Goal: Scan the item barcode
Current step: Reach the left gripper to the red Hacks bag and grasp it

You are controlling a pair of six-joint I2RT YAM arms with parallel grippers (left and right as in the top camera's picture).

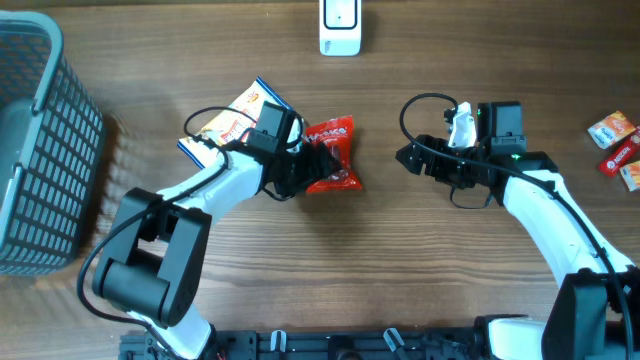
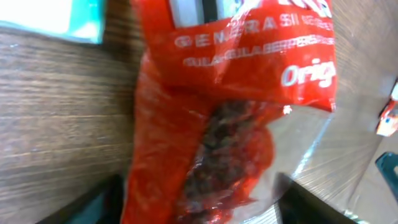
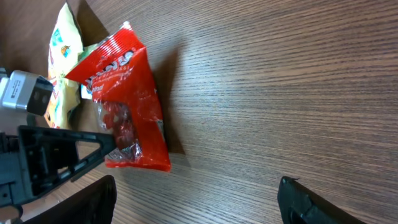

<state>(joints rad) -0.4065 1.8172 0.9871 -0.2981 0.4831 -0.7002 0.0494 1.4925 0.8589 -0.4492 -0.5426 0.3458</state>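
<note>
A red snack bag (image 1: 330,155) with a clear window lies on the wooden table, left of centre. My left gripper (image 1: 300,165) is at its left end. In the left wrist view the bag (image 2: 211,124) fills the space between the fingers of that gripper (image 2: 199,205), which stand open on either side of it, close to its edges. My right gripper (image 1: 415,158) hovers open over bare wood to the right, holding nothing. From the right wrist view the bag (image 3: 127,106) lies ahead of the open right gripper (image 3: 196,199). I cannot see a barcode.
A white device (image 1: 340,25) stands at the table's far edge. A yellow and blue snack packet (image 1: 235,120) lies beside the left arm. A grey mesh basket (image 1: 40,140) sits far left. Small packets (image 1: 615,140) lie at the far right.
</note>
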